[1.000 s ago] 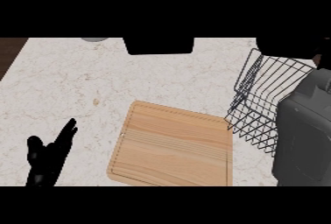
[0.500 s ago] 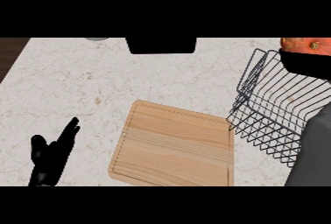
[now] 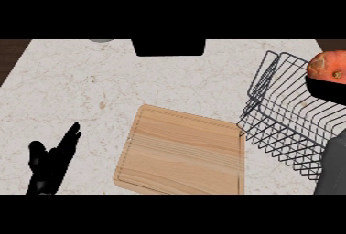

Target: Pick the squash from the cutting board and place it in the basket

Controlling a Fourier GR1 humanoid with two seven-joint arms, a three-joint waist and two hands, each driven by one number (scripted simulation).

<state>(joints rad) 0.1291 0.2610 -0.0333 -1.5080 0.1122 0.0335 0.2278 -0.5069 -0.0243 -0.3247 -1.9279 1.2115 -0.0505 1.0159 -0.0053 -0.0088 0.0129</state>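
Black wire forms the open-lattice basket [image 3: 287, 114] that is standing at the right edge of the pale speckled stone counter [image 3: 88, 91], with its tall back panel tilting up toward the far right corner. No object is showing on the visible part of its mesh floor. The rounded orange squash [image 3: 328, 66] is sitting above the basket's right side at the view's right border, and the black right hand [image 3: 327, 89] is cupping it from below with fingers curled round its underside. The grey right forearm [image 3: 332, 167] is rising along the right border and covering the basket's near right corner.

The rectangular light wooden cutting board [image 3: 181, 153] is lying bare near the counter's front edge, slightly rotated, its right corner just beside the basket's lower left wires; whether they are touching cannot be told. The black left hand [image 3: 51, 162] is resting near the front left corner of the counter, fingers straight and pointing upward, holding nothing, well apart from the board.

A dark rectangular object [image 3: 167, 47] is occupying the middle of the counter's far edge. A small grey round object [image 3: 101, 40] is partly showing to its left, also at the far edge.
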